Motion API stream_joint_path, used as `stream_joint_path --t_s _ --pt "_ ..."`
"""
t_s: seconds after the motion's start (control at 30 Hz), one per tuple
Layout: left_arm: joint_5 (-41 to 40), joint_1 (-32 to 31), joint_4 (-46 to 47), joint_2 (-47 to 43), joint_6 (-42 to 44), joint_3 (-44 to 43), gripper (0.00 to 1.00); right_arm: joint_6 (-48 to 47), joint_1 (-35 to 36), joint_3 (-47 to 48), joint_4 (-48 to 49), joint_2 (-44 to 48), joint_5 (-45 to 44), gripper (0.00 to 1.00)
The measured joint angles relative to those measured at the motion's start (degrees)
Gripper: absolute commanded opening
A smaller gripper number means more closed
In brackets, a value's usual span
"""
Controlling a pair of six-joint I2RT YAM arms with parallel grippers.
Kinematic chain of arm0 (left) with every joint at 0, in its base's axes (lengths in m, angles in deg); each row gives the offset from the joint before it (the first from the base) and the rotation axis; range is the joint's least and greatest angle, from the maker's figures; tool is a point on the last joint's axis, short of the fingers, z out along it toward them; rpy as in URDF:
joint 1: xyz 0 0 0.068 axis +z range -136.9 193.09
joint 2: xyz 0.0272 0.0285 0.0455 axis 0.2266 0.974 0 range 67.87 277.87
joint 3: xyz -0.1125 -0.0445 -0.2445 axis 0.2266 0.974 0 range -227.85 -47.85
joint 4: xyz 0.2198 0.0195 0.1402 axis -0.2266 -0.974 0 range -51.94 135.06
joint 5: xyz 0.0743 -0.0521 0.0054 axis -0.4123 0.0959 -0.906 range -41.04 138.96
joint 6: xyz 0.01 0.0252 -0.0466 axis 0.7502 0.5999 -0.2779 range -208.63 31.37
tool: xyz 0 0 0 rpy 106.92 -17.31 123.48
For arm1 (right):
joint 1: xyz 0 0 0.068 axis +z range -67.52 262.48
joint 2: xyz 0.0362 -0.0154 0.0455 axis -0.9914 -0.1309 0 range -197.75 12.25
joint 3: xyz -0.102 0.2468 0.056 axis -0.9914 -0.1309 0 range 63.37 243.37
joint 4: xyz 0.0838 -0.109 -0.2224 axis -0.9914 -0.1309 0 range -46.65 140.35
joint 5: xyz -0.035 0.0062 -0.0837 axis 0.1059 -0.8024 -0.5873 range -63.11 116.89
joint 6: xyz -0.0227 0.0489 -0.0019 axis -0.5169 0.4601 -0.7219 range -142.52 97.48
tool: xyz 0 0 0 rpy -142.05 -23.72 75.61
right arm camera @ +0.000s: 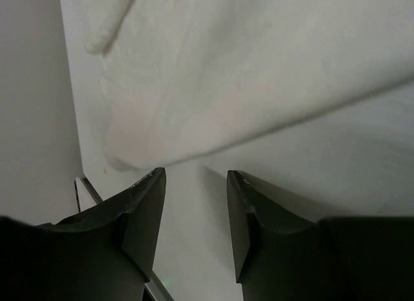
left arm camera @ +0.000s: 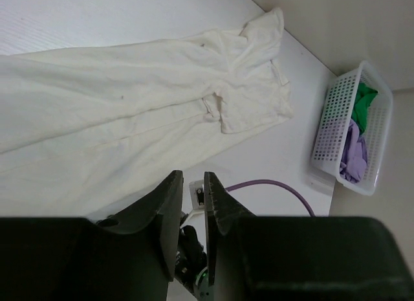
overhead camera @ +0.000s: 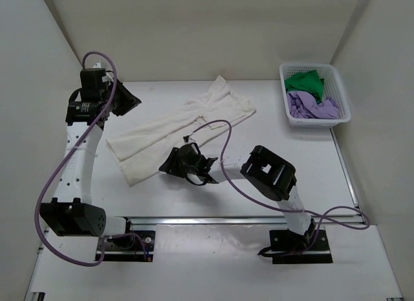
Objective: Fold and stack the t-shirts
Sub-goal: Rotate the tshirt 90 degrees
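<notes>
Empty at the table, right gripper [right arm camera: 194, 178] is gaping halfway, left gripper [left arm camera: 192, 179] barely parted; a shallow pinch risks snagging one layer of the cream-white t-shirt [overhead camera: 181, 126].

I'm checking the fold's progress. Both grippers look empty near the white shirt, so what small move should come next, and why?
Probably move the right gripper onto the white shirt edge just ahead and close. Its jaws stand open and empty, and the shirt lies in a long strip, not yet folded short.
</notes>
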Motion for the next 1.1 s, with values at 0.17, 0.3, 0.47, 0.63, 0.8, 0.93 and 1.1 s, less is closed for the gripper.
stream_joint_path --t_s 0.17,0.3,0.47,0.63,0.8,0.93,1.1 --pt "-0.3 -1.6 -0.1 -0.2 0.3 0.5 0.3 3.3 0.1 5.2 -0.3 -3.8 -1.5 0.38" --pt "-0.1 -2.0 -0.2 -0.7 0.3 2.6 0.3 5.5 -0.1 5.5 -1.0 -4.2 -2.4 0.29" --pt "0.5 -2.2 0.1 -1.1 -0.1 3.8 0.29 8.9 -0.6 3.6 0.9 -4.2 -2.3 0.29" --pt "0.8 -2.7 0.6 -3.2 -0.4 7.4 0.3 10.9 -1.4 2.3 1.3 -3.6 -2.1 0.27" --pt "0.9 -3.0 0.9 -4.1 -0.7 9.4 0.3 11.8 -2.8 2.4 0.5 -3.6 -1.5 0.23" --pt "0.9 -3.0 1.1 -4.9 -0.7 10.7 0.3 11.6 -3.6 3.4 -1.2 -3.9 -0.9 0.1" --pt "0.7 -3.1 1.0 -5.4 -0.5 11.6 0.3 11.3 -4.1 3.7 -1.4 -4.4 0.5 0.0"
